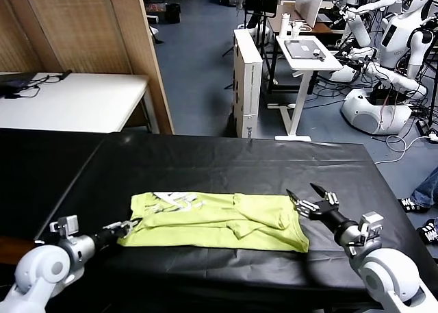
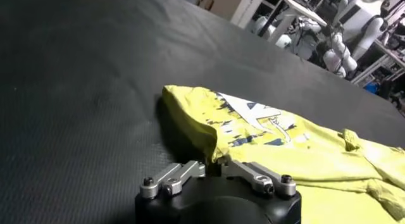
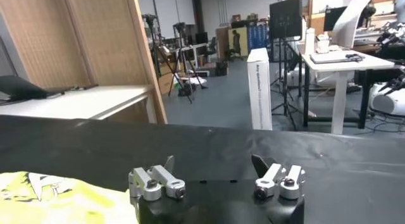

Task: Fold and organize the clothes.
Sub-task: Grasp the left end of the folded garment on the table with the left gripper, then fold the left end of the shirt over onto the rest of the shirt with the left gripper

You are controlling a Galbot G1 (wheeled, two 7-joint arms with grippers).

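The lime yellow-green T-shirt lies folded into a long band on the black table, its white print showing at its left end. My left gripper is shut on the middle of the shirt's left edge; the left wrist view shows its jaws pinching a lifted fold of the T-shirt. My right gripper is open and empty, just off the shirt's right end and well above the table. In the right wrist view its fingers stand wide apart, with the shirt off to one side.
A white table stands at the back left beside a wooden partition. A white box, a small white stand and other robots are beyond the table's far edge.
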